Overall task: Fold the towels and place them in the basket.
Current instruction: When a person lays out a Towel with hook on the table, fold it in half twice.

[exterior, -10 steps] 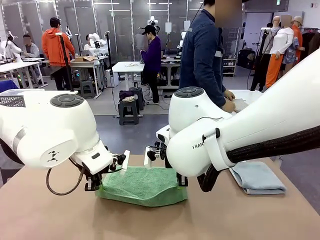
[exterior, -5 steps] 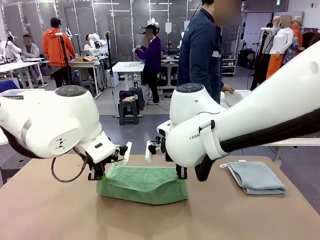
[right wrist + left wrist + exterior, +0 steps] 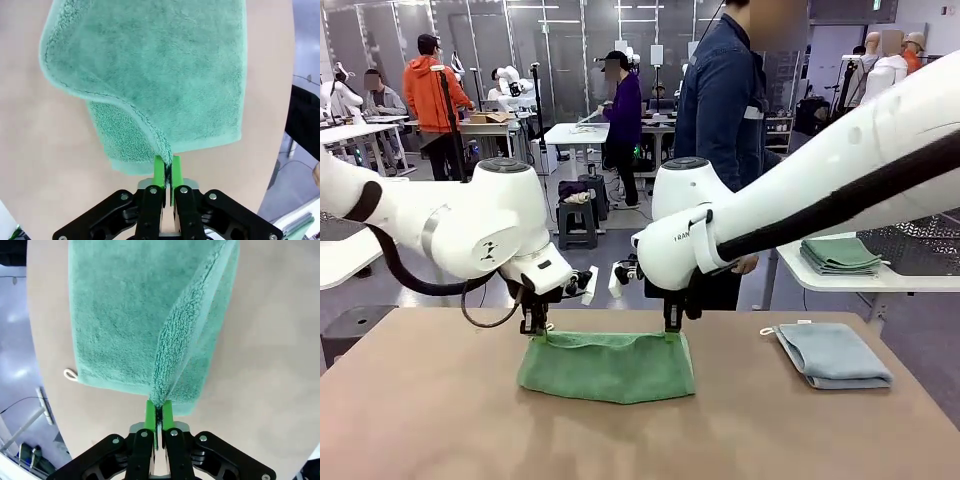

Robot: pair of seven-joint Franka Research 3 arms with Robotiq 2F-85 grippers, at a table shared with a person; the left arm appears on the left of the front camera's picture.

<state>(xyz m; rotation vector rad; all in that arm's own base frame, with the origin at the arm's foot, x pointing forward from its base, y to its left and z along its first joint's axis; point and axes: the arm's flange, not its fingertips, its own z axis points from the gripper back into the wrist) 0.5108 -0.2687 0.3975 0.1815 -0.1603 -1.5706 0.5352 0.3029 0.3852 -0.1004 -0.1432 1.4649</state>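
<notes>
**A:** The left gripper [image 3: 535,333]: what has it got?

**B:** It is clamped on a corner of the green towel [image 3: 607,365]. In its wrist view the pads [image 3: 149,412] are squeezed together with the terry edge between them.

**A:** And the right gripper [image 3: 670,333]?

**B:** It is clenched the same way on the corner at the other end of that edge. The cloth runs up into its closed fingers.

**A:** Where does the towel lie?

**B:** It is mid-table [image 3: 420,420], doubled over. The held edge, on the far side, is lifted a little, and the rest rests flat on the wood.

**A:** And the other towel?

**B:** The blue towel [image 3: 832,353] lies folded on the table off to the right, well apart from the green one. Its white label [image 3: 767,331] sticks out at the far left corner.

**A:** Anyone near?

**B:** A person [image 3: 725,100] in a dark jacket stands at the far side, behind the right arm.
</notes>
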